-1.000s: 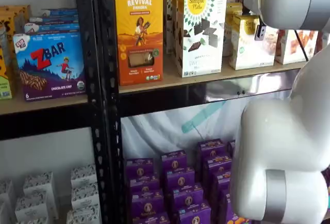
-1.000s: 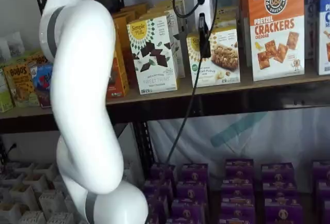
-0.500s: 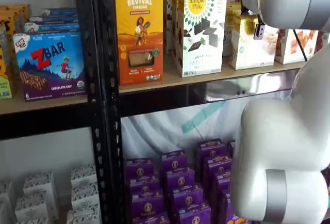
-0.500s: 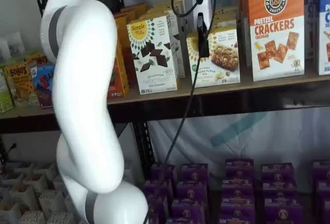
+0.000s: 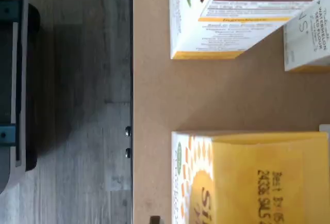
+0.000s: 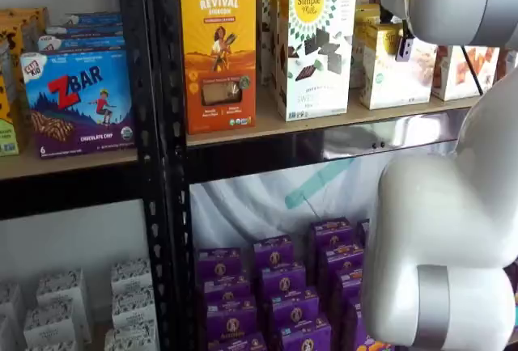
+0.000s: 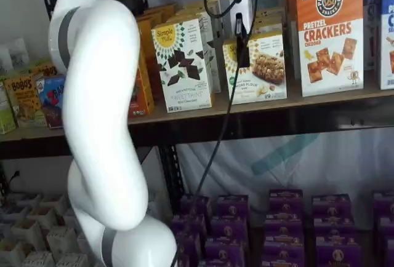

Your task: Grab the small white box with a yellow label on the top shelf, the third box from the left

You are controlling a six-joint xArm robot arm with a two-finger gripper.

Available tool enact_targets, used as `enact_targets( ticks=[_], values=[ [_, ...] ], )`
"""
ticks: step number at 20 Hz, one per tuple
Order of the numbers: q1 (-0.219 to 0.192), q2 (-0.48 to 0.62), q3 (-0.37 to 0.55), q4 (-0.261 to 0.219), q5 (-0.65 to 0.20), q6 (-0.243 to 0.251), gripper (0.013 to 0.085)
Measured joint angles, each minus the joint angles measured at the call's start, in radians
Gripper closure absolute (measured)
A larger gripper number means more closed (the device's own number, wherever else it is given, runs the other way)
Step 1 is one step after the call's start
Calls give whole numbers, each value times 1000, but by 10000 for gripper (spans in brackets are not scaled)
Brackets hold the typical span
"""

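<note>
The gripper (image 7: 244, 39) is hanging in front of the small white box (image 7: 257, 67), its white body rising toward the top edge of a shelf view with a black cable looping beside it. Only one black finger (image 7: 244, 48) is showing there, side-on, lying over the upper left part of the carton's front face. In the other shelf view a small dark part of the gripper (image 6: 403, 48) is peeking out below the arm's big white joint, right against the same carton. No gap between fingers is visible anywhere, so I cannot tell how wide the jaws are standing, nor whether they have hold of the box.

The small white box is sitting upright on the top shelf (image 7: 332, 98), its yellow sun logo near the top and a picture of a bar on its front. In the wrist view its yellow top (image 5: 258, 177) is lying directly under the camera, resting on the tan board.

Just beside it to the left is standing the taller Simple Mills Sweet Thins box (image 7: 182, 65), printed with dark squares. On the other side, a little apart, is standing the Pretzel Crackers box (image 7: 329, 36) with its orange top. Purple boxes (image 7: 280, 224) are filling the shelf below.
</note>
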Motion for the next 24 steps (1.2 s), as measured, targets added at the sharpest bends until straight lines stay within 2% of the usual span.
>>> enact_targets(
  ticks=[5,6,9,12,17,18,21,22,24],
  values=[
    [0,4,-11,-4,14,0,330],
    [-1,3,-11,-2,15,0,370],
    [-3,1,-11,2,15,-2,410],
    [-5,0,-12,6,15,-3,490],
    [-7,-5,-8,7,8,-5,490],
    [-8,-5,-8,8,9,-6,530],
    [-9,-5,-9,10,10,-7,570],
    [-9,-5,-9,10,10,-7,610],
    [-9,-4,-9,9,10,-7,610]
  ],
)
